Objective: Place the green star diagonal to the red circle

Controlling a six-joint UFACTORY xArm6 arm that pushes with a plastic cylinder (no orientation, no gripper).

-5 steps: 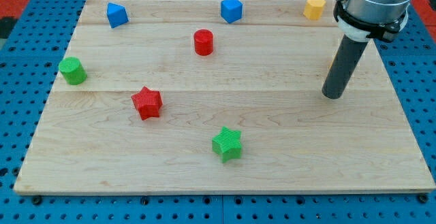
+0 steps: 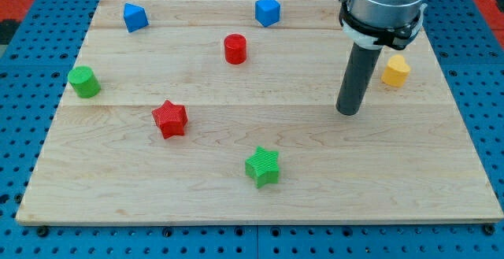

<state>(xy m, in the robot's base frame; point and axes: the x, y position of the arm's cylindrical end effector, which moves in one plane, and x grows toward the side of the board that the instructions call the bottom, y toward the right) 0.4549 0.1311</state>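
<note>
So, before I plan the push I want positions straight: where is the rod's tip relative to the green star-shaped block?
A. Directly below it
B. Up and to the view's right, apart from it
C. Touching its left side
B: my tip sits on bare wood, clearly apart from the green star-shaped block, toward the view's upper right.

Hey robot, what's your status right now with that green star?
My tip right of green star, apart. Red circle toward view's top. Nothing between tip and star.

setting: robotics lab bench | evidence: blue perforated pegboard base [image 2: 16, 94] at frame edges | wooden board [image 2: 315, 164] centre frame | small coloured test blocks on it
</note>
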